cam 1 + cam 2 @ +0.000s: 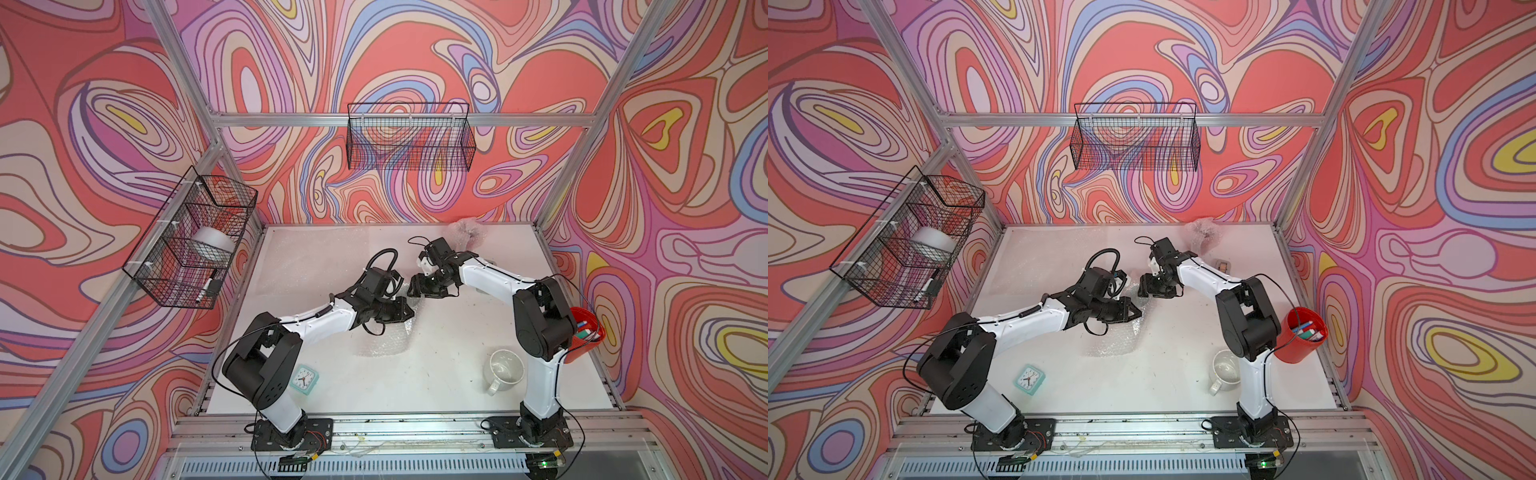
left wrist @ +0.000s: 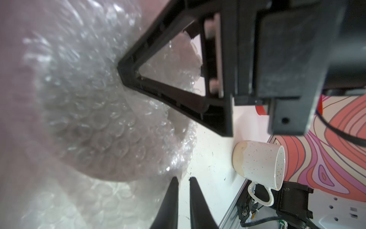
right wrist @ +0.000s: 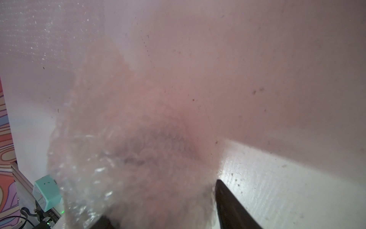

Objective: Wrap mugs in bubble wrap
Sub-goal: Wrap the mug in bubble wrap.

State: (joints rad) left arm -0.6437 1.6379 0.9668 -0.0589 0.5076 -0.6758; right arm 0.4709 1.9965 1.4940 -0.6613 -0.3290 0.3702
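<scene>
Bubble wrap (image 2: 95, 123), bundled on the desk (image 2: 213, 158), fills the frame's left: soft, slippery, likely a fragile mug inside, so I'd hold across its body. My right fingers (image 3: 229, 202) clamp it wide; my left fingers (image 2: 172, 200) sit nearly together, grip unclear.

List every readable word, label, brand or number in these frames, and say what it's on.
None can be read for certain.
Teal clock: dial markings too small to read.
Dark part by the table's edge, right wrist view: pale printing, too blurred to read.
</scene>
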